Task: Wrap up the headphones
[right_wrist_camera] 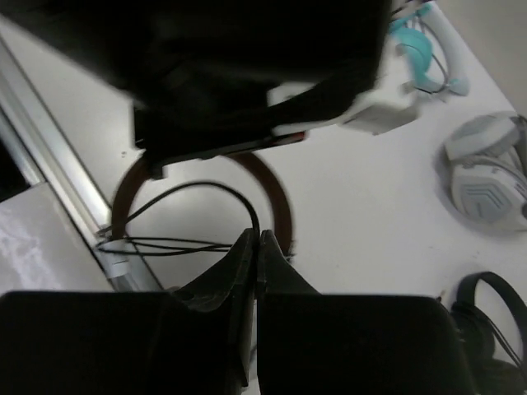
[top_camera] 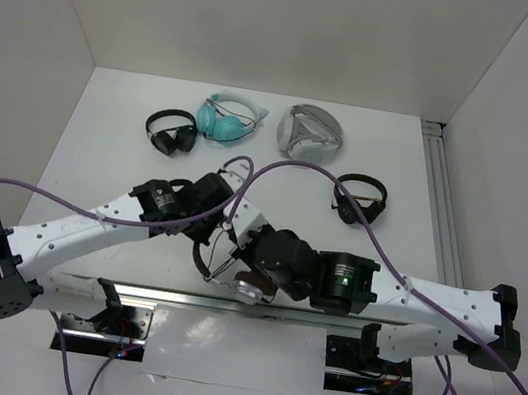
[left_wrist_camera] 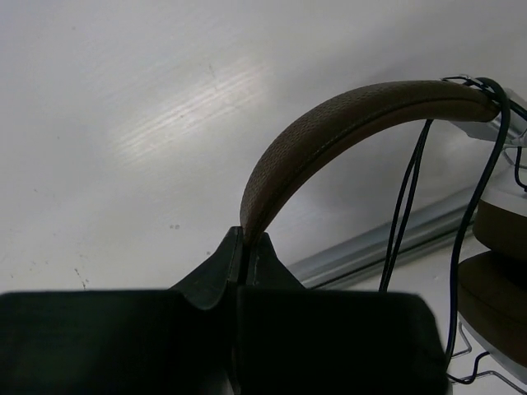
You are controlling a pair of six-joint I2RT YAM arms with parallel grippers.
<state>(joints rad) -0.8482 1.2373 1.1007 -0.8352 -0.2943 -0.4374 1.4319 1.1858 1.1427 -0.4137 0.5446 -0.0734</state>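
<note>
Lower middle of the top view, that was where the headphones (top_camera: 251,288) were, right? Both arms were piled over them and I could barely make out one silver earcup. (OP)

Yep, they were held up off the table (top_camera: 111,142), just above the metal rail (top_camera: 176,296) near the bottom edge. The left wrist cam was way clearer. The left gripper (left_wrist_camera: 241,247) had its fingers pressed together on the brown headband (left_wrist_camera: 354,115), pinching it where the arch came down at center frame. From there the headband curved up to the right, with the earcups (left_wrist_camera: 498,271) at the right edge. (reply)

And the cable? (OP)

The thin black cable (left_wrist_camera: 403,197) hung in a few strands from the upper right end of the headband. In the right wrist view it looped down to the right gripper (right_wrist_camera: 255,247). Those fingers were squeezed together with the cable running in at the tips, so it looked pinched, though that spot was pretty dark. (reply)

Anything else around? (OP)

Across the upper part of the top view there were a small black pair (top_camera: 172,131), a teal pair (top_camera: 226,120), a grey pair (top_camera: 310,132) and another black pair (top_camera: 360,198) further right. All of them sat well apart from the brown set. (reply)
</note>
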